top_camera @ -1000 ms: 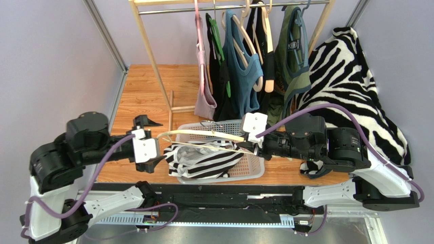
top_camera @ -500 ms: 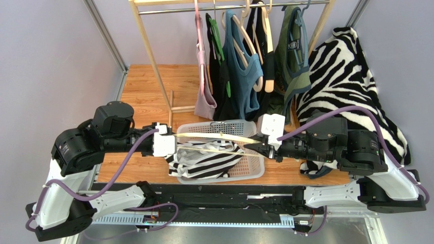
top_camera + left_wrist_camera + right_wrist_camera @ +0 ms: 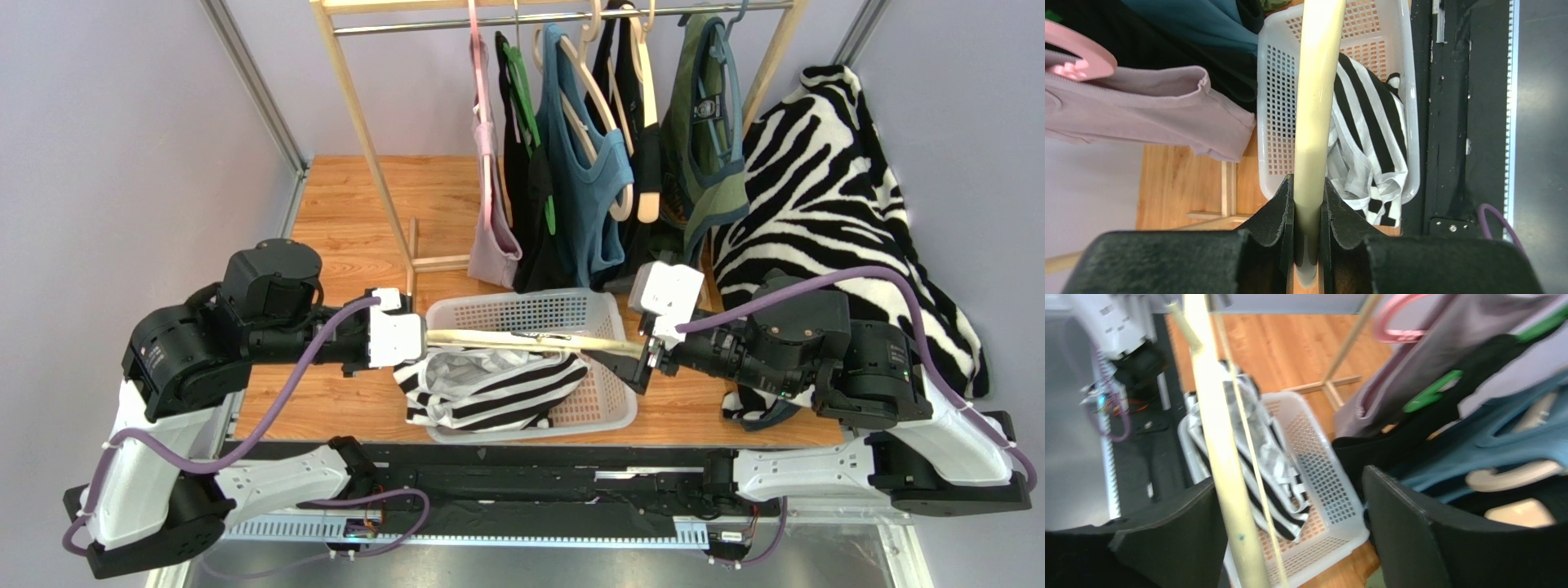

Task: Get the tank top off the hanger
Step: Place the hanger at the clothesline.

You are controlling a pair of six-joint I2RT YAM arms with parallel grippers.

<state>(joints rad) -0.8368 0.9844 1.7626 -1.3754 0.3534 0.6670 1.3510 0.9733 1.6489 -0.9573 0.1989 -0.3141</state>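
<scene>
Here, left tool [image 3: 1309, 190] clamping hanger [image 3: 1315, 92], striped tank top [image 3: 491, 390] seemingly in basket [image 3: 607, 395]

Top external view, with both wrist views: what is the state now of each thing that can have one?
left gripper, shut on one end of the hanger.
right gripper, open, one finger on each side of the hanger.
hanger, held level above the basket.
striped tank top, crumpled in the basket, partly over its rim.
basket, upright.
other tops, hanging on the rail.
</scene>
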